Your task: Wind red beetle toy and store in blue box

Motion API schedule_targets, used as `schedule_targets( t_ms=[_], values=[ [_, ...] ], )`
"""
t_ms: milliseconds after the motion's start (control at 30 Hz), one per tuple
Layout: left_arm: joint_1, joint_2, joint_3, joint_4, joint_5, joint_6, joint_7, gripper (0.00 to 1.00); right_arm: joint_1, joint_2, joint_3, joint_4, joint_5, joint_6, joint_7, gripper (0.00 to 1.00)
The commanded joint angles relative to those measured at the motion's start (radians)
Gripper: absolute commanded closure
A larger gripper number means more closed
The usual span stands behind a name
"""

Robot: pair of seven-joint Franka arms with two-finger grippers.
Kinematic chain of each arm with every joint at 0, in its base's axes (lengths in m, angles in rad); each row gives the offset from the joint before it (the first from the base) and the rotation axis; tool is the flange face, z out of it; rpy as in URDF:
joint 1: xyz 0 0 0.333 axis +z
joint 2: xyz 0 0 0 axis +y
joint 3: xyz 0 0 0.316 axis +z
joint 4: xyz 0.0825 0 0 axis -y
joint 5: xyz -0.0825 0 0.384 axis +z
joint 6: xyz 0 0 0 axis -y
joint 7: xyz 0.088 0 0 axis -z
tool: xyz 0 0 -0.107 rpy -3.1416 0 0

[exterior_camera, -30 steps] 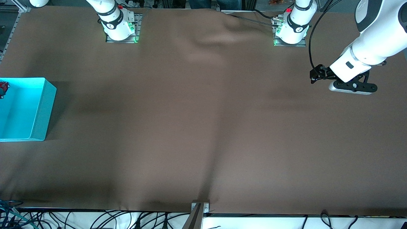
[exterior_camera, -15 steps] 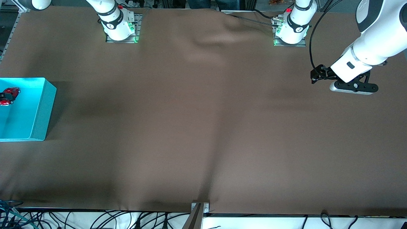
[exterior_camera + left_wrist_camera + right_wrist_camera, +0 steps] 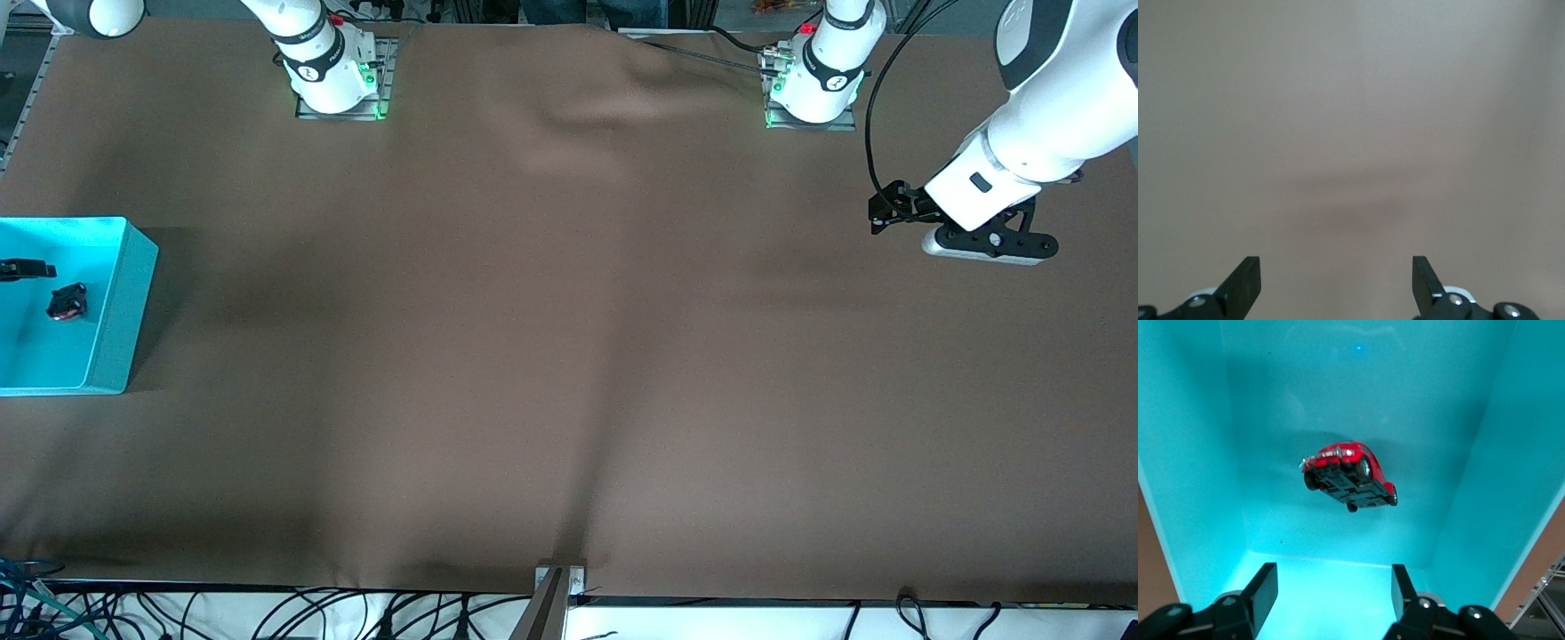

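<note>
The red beetle toy is inside the blue box, tipped so its black underside shows, and nothing touches it. The box stands at the right arm's end of the table. Above its inside hangs my right gripper, open, with nothing between its fingers; the front view shows only its dark tip. My left gripper waits open and empty above bare cloth at the left arm's end.
A brown cloth covers the whole table, with a raised fold between the two arm bases. Cables hang along the table edge nearest the front camera, beside a metal bracket.
My right gripper has opened and let go of the red beetle toy. The toy has dropped from between its fingers down into the blue box. The left arm has barely moved.
</note>
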Motion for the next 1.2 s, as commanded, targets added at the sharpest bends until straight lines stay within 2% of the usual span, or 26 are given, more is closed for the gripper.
schedule_targets(
  t_ms=[0,267,500,667,900,1167],
  values=[
    [0.004,0.01,-0.003,0.028,0.013,-0.022,-0.006,0.0,-0.003,0.001,0.009,0.03,0.013,-0.03,0.007,0.0],
    [0.004,0.01,-0.003,0.028,0.013,-0.023,-0.007,0.0,0.034,-0.017,0.006,0.065,-0.006,-0.101,0.0,0.0],
    [0.004,0.01,-0.003,0.031,0.013,-0.022,-0.005,0.0,0.049,-0.046,-0.002,0.126,-0.007,-0.228,-0.065,0.0],
    [0.004,0.01,-0.003,0.047,0.013,-0.022,-0.008,0.0,0.057,-0.106,0.0,0.154,-0.006,-0.288,-0.157,0.0],
    [0.006,0.01,-0.001,0.06,0.013,-0.022,-0.011,0.0,0.109,-0.216,0.0,0.172,-0.007,-0.354,-0.178,0.0],
    [0.024,0.01,-0.003,0.077,0.011,-0.022,-0.008,0.0,0.175,-0.252,-0.002,0.309,-0.006,-0.501,-0.146,0.0]
  ],
)
